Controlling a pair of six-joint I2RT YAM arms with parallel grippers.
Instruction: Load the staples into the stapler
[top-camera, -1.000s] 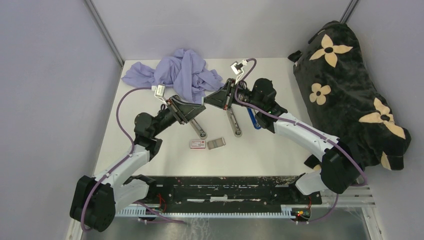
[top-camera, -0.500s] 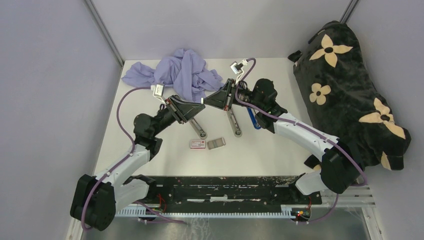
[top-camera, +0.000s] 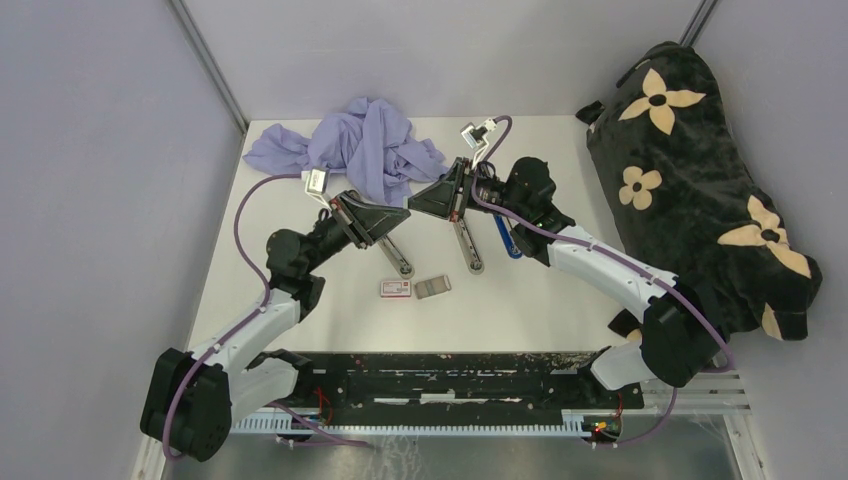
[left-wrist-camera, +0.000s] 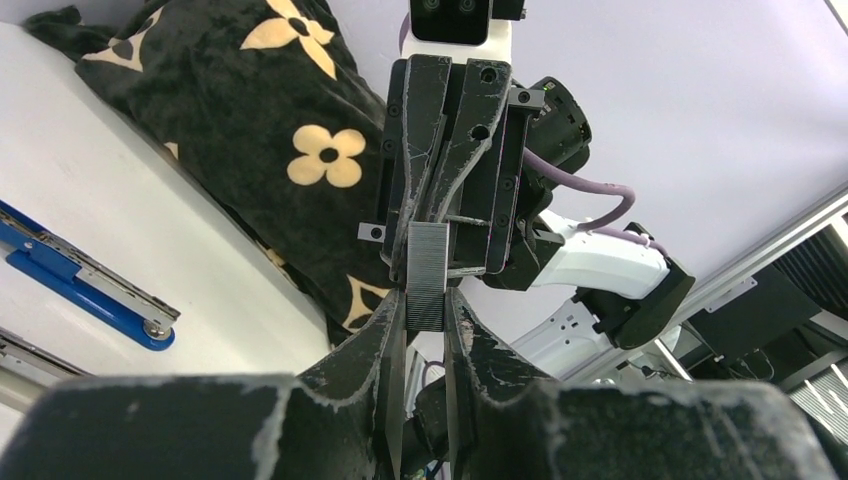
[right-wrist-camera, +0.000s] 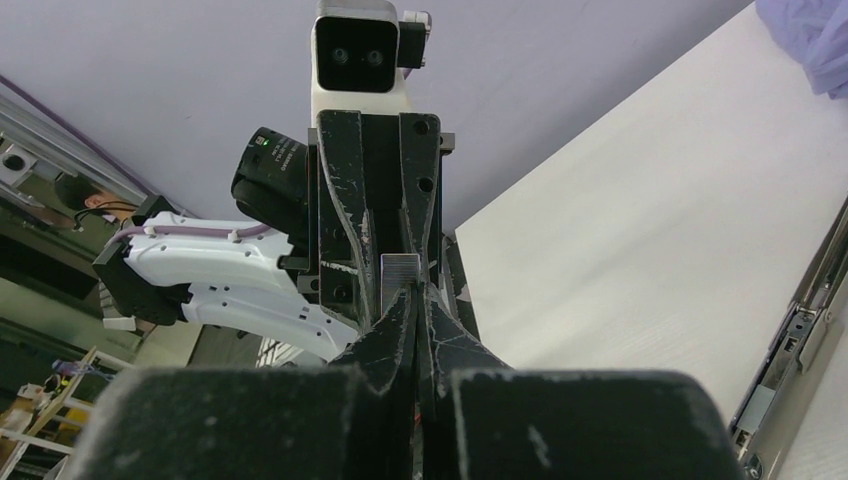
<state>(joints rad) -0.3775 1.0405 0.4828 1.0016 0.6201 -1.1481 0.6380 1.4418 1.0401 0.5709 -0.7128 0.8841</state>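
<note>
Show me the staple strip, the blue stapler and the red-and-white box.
staple strip (left-wrist-camera: 428, 272), left wrist view, ribbed face
blue stapler (left-wrist-camera: 60, 265), left wrist view, mid body
red-and-white box (top-camera: 396, 288), top external view, top face

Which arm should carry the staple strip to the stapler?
Right, probably: left gripper and right gripper both pinch the staple strip, but the blue stapler lies beside the right arm.

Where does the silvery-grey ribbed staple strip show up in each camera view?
Top external: the silvery-grey ribbed staple strip is a barely visible pale speck where the two grippers meet, just in front of the crumpled lilac cloth.
Left wrist: centre, upright between the left gripper fingertips.
Right wrist: centre, at the right gripper tips.
Shared landmark: both grippers meeting tip to tip.
</note>
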